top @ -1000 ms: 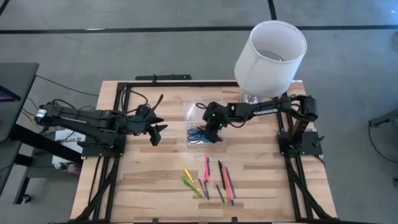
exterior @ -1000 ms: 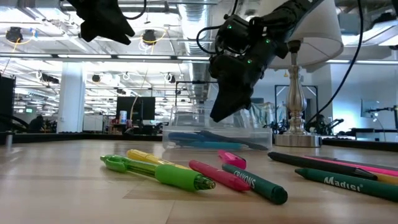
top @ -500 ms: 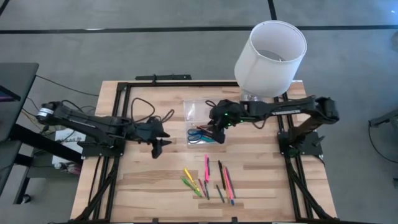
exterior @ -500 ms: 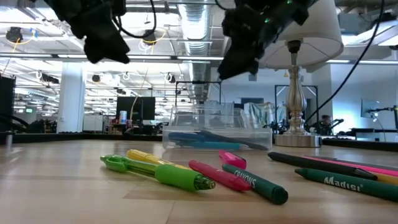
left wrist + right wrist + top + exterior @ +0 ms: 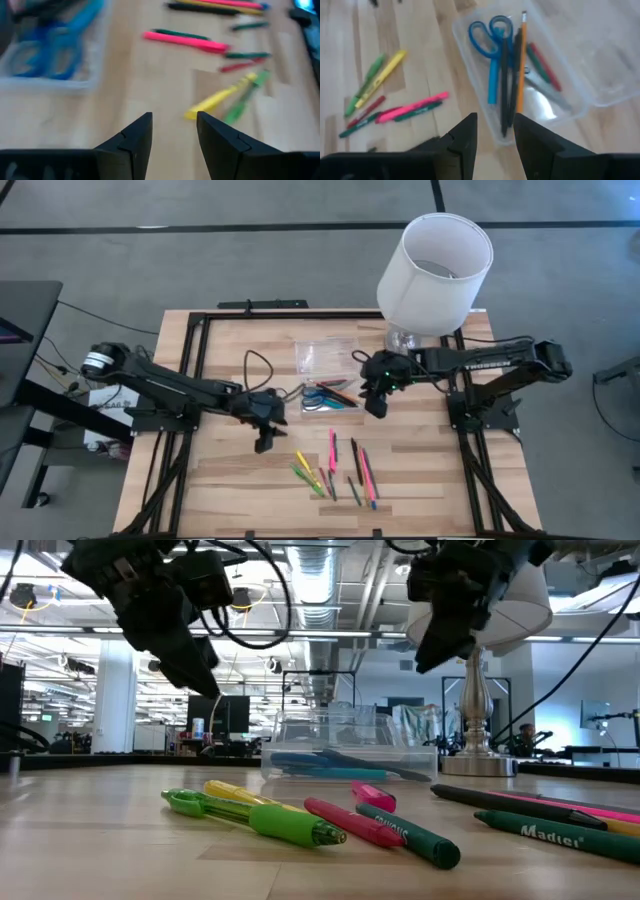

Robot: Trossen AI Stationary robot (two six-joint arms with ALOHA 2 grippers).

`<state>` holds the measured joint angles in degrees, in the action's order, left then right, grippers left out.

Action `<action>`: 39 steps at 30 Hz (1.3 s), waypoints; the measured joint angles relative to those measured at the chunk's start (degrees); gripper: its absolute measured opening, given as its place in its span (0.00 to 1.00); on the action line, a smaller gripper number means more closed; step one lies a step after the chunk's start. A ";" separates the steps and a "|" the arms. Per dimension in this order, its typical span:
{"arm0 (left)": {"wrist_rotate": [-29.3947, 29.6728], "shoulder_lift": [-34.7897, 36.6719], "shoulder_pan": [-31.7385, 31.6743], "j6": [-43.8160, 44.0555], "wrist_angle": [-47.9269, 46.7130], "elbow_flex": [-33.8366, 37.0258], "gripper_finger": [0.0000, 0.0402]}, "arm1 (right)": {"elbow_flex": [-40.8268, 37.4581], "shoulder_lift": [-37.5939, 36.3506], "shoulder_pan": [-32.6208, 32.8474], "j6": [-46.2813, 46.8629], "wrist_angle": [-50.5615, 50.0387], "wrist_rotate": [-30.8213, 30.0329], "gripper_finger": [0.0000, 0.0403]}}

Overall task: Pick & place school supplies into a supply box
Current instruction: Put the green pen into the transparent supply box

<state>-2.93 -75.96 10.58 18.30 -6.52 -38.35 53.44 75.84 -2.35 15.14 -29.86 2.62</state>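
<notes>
The clear supply box (image 5: 347,408) lies mid-table and holds blue scissors (image 5: 492,30), an orange pencil (image 5: 521,65) and dark pens. Loose supplies lie flat on the wood nearer the front edge: a pink marker (image 5: 332,450), a yellow highlighter (image 5: 215,100), a green pen (image 5: 260,815) and a green crayon (image 5: 405,832). My left gripper (image 5: 265,442) hangs open above bare wood left of these supplies, nothing between its fingers (image 5: 205,135). My right gripper (image 5: 377,405) stands open in the air just right of the box, empty.
The box's clear lid (image 5: 325,355) lies beyond the box. A big white lampshade (image 5: 435,265) on a chrome base (image 5: 485,755) stands at the far right corner. A black frame (image 5: 195,370) runs along the table's edges. Bare wood lies in front of my left gripper.
My left gripper has come down and moved toward the table's right and near edge, tipping downward, toward the loose supplies. My right gripper has risen out of the supply box and drawn back toward the right edge. The box and the supplies have stayed where they were.
</notes>
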 joint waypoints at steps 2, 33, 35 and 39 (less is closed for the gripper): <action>-3.55 -2.45 0.29 -1.72 4.40 0.00 0.37 | -1.94 -1.47 1.07 1.54 -0.51 -0.01 0.29; -11.38 -24.17 8.65 -17.71 7.10 -13.03 0.37 | -10.22 -14.08 17.40 19.55 -17.22 -11.90 0.29; -11.28 -26.07 9.33 -17.69 7.34 -14.73 0.37 | -10.40 -14.52 19.51 18.46 -17.27 -13.33 0.29; -10.11 -29.00 10.21 -17.01 7.18 -17.23 0.37 | -13.95 -17.48 24.60 16.96 -13.54 -19.48 0.29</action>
<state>-13.04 -104.95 20.79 1.29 0.66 -55.58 39.49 58.36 22.25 32.10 -43.40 -16.86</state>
